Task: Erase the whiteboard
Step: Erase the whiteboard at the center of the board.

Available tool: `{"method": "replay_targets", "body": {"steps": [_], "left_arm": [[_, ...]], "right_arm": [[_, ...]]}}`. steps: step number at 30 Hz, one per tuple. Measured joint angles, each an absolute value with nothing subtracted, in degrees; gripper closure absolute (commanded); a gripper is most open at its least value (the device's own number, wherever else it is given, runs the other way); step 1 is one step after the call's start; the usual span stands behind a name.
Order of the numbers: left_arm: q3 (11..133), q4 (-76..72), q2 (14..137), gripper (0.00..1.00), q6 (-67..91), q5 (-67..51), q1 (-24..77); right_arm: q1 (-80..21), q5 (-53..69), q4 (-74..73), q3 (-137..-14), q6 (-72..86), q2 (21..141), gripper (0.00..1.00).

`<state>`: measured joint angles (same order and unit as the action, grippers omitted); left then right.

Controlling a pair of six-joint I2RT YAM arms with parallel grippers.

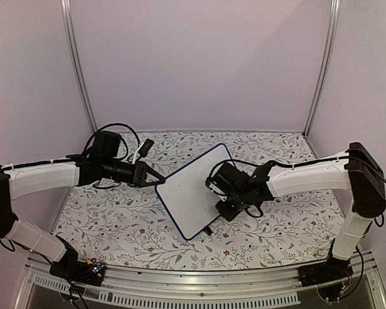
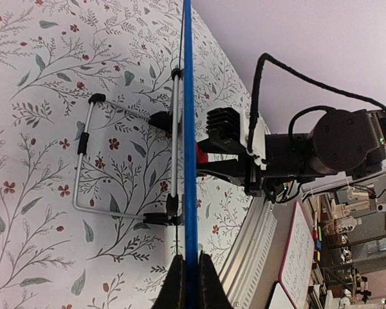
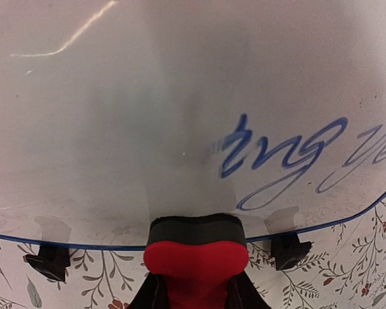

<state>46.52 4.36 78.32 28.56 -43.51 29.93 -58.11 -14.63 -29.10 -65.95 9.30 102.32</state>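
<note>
In the top view the two arm bases sit at the bottom corners on a metal rail (image 1: 199, 283). Above it lies the flowered table (image 1: 116, 225).

The board (image 1: 193, 193) is in the middle of that frame, turned so one corner points to the bottom and one to the top.

The left gripper (image 1: 159, 180) reaches in from the left and is closed on the board's left corner. In the left wrist view its fingers (image 2: 179, 286) stand at the bottom centre, pinched narrow on the blue frame. The board (image 2: 190, 129) is seen edge-on as a line running up the frame. To the left of that line a wire stand (image 2: 83, 161) with black ends lies over the cloth.

The right gripper (image 1: 222, 207) comes in from the right, over the board's right half. In the right wrist view it (image 3: 196, 293) is at the bottom centre, clamped on a red block (image 3: 196, 257). The block's dark pad meets the board (image 3: 148, 116) right at its lower edge. Two black feet (image 3: 48, 261) show under that edge. Blue writing (image 3: 289, 154) fills the right of the frame; the left part is bare with a grey smear.

Farthest back, plain walls (image 1: 199, 64) fill the top of the top view.
</note>
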Motion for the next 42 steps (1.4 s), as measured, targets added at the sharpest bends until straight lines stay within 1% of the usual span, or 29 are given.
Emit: {"method": "replay_targets", "body": {"steps": [4, 7, 10, 14, 17, 20, 22, 23, 26, 27, 28, 29, 30, 34, 39, 42], "left_arm": [[46.5, 4.3, 78.3, 1.0, 28.6, -43.6, 29.9], [46.5, 4.3, 78.3, 0.95, 28.5, -43.7, 29.9], [46.5, 4.3, 78.3, 0.92, 28.5, -43.7, 29.9], [46.5, 4.3, 78.3, 0.82, 28.0, -44.3, 29.9], [46.5, 4.3, 78.1, 0.71, 27.7, -44.4, 29.7], [46.5, 4.3, 77.5, 0.57, 27.6, -44.3, 29.6], [46.6, 4.4, 77.2, 0.49, 27.5, -44.0, 29.6], [46.7, 4.6, 77.2, 0.43, 27.2, -44.0, 29.6], [47.1, 5.7, 77.1, 0.2, 27.4, -42.6, 29.6], [47.6, 6.6, 77.0, 0.15, 27.6, -41.6, 29.6], [48.3, 7.6, 76.7, 0.12, 27.6, -40.4, 29.6], [49.3, 9.1, 76.5, 0.04, 27.8, -39.0, 29.6], [50.6, 10.5, 76.4, 0.01, 27.9, -37.5, 29.6], [57.5, 15.0, 76.9, 0.0, 27.8, -32.4, 29.6], [69.5, 18.3, 84.2, 0.01, 27.1, -28.4, 30.7], [72.3, 19.2, 89.1, 0.06, 27.0, -27.5, 31.7]], "right_arm": [[-58.1, -14.2, -29.6, -66.2, 9.4, 101.7, 0.76], [-58.1, -14.1, -30.6, -67.7, 9.4, 99.7, 0.76], [-58.1, -14.5, -31.1, -69.3, 9.4, 95.3, 0.76], [-58.1, -16.2, -31.2, -69.9, 9.5, 88.5, 0.76], [-58.1, -18.0, -32.0, -69.9, 10.1, 85.8, 0.76], [-58.1, -19.6, -32.6, -69.6, 10.7, 85.2, 0.76], [-58.1, -20.4, -32.9, -69.0, 11.1, 84.6, 0.76], [-58.1, -20.8, -33.2, -68.8, 11.4, 84.3, 0.76], [-58.1, -22.0, -33.7, -68.6, 11.9, 83.1, 0.76], [-58.1, -22.4, -33.7, -68.6, 12.1, 82.8, 0.76], [-58.1, -22.7, -33.7, -68.6, 12.3, 82.6, 0.76], [-58.1, -23.1, -33.8, -68.6, 12.5, 82.5, 0.76], [-58.1, -23.3, -34.0, -68.6, 12.6, 82.5, 0.76], [-58.1, -23.7, -34.3, -68.4, 13.1, 82.5, 0.76], [-58.1, -23.7, -34.3, -67.0, 14.0, 82.5, 0.75], [-58.1, -23.4, -34.3, -66.3, 14.5, 82.5, 0.76]]}}
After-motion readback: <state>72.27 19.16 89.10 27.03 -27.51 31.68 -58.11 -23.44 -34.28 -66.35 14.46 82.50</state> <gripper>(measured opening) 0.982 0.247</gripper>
